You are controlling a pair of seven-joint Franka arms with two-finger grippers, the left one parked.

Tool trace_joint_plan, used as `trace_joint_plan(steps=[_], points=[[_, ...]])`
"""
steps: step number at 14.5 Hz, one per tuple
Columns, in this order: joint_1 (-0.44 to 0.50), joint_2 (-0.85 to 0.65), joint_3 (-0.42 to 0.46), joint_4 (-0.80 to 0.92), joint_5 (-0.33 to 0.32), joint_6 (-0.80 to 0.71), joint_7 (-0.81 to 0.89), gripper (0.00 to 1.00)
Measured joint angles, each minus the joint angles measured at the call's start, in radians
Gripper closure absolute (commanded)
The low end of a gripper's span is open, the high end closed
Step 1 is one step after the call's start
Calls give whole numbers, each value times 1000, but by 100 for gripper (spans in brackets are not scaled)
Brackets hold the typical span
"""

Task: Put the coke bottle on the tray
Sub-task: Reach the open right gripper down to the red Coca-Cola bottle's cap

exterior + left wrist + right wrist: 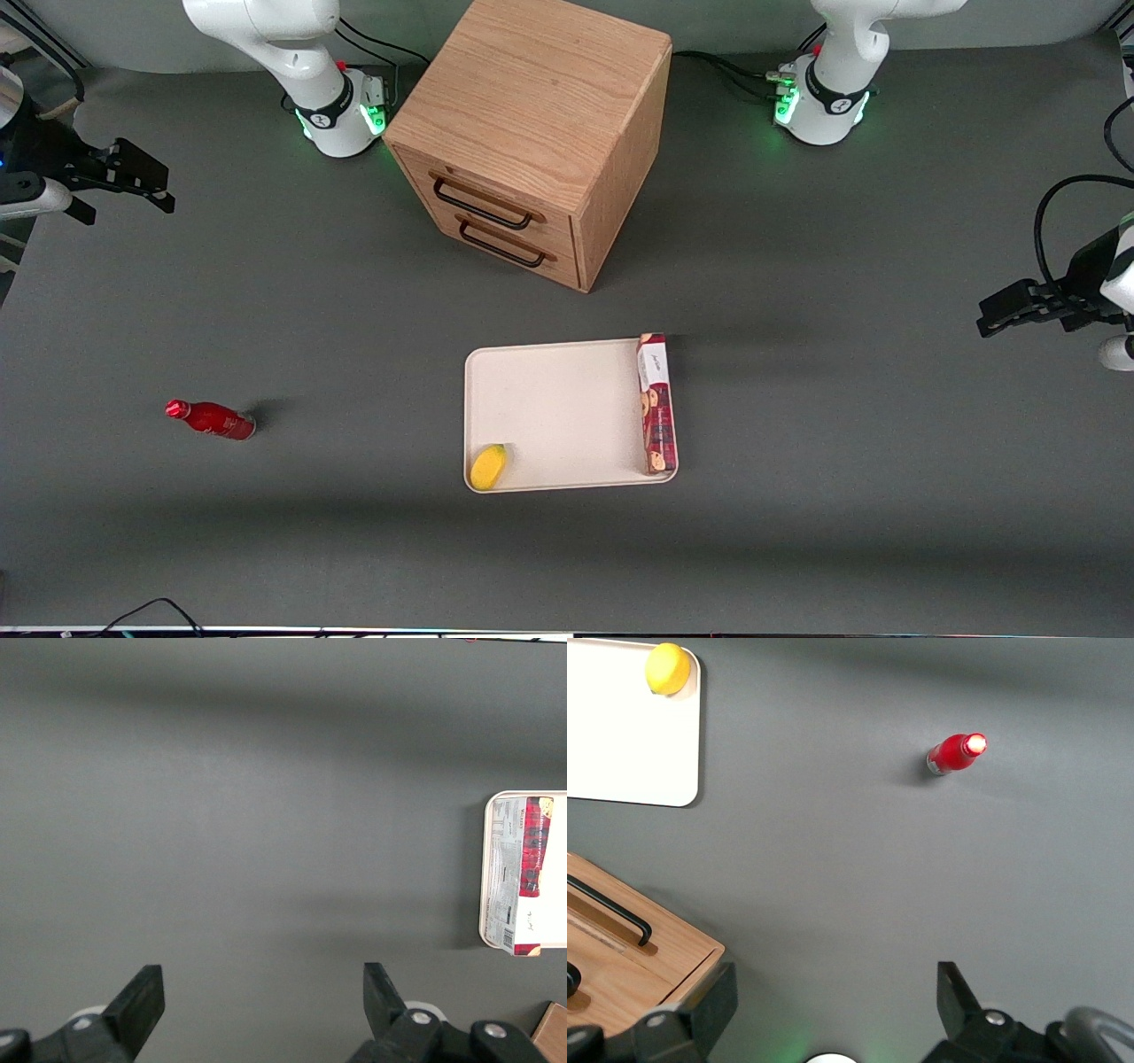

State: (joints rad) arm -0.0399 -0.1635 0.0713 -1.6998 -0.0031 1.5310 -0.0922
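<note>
Grey desk [797,496] carries the coke bottle [211,419], seemingly upright, well apart from the tray [567,416]. Jaws [133,177] hang open and empty near the working arm's end.

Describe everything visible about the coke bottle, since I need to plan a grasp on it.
The coke bottle is small, glossy and red all over, with a narrow neck, a red cap and a pale rim at its base. It stands upright on the bare grey table, toward the working arm's end, well apart from the tray. Nothing touches it; it only casts a short shadow. The end effector hangs open, farther from the front camera than the bottle, with nothing between its fingers.
</note>
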Motion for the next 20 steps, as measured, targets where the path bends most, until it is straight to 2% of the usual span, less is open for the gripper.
trace_joint_plan(steps=[5,8,12,16,20], points=[[-2,15,-8,6,0,5,0,0],[-4,76,-64,39,0,31,-61,0],[-12,319,-148,184,0,116,-222,0],[-13,566,-158,262,0,297,-254,0],[-13,714,-162,275,0,424,-257,0]])
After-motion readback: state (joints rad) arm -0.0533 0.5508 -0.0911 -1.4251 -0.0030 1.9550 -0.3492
